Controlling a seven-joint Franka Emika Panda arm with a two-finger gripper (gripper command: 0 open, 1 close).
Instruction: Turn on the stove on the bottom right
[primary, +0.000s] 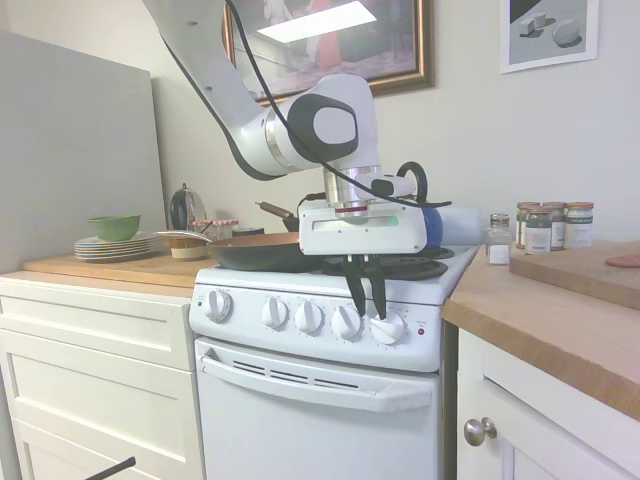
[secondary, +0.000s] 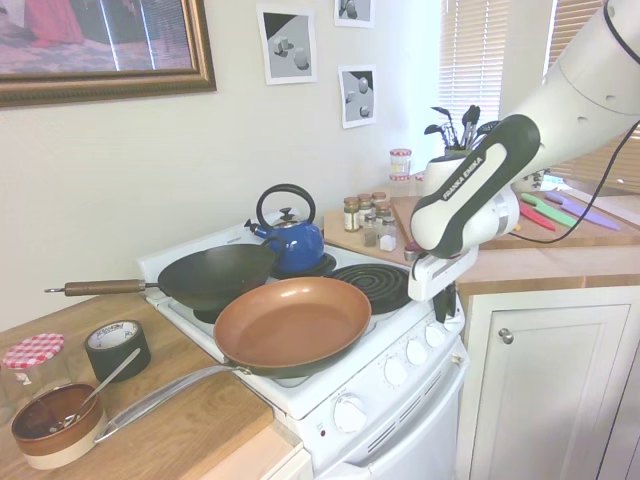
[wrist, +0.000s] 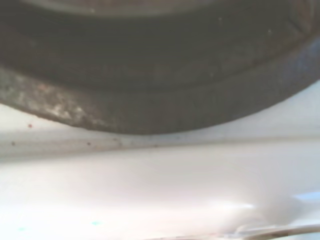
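Black fingers of the gripper (primary: 367, 308) stand narrowly apart, tips touching the rightmost white knob (primary: 388, 328) on the stove (primary: 320, 345)

The white jointed robot arm (primary: 300, 125) comes down from the upper left of the first exterior view, bends at a rounded grey-capped elbow joint and turns its wrist straight downward. Below the wrist sits a flat white box-shaped hand body, and from it the black two-finger gripper (primary: 367, 300) hangs vertically, its two slim fingers (primary: 356, 285) close together with only a narrow gap showing between them. In the second exterior view the same arm enters from the upper right, its gripper (secondary: 446, 302) again pointing down.
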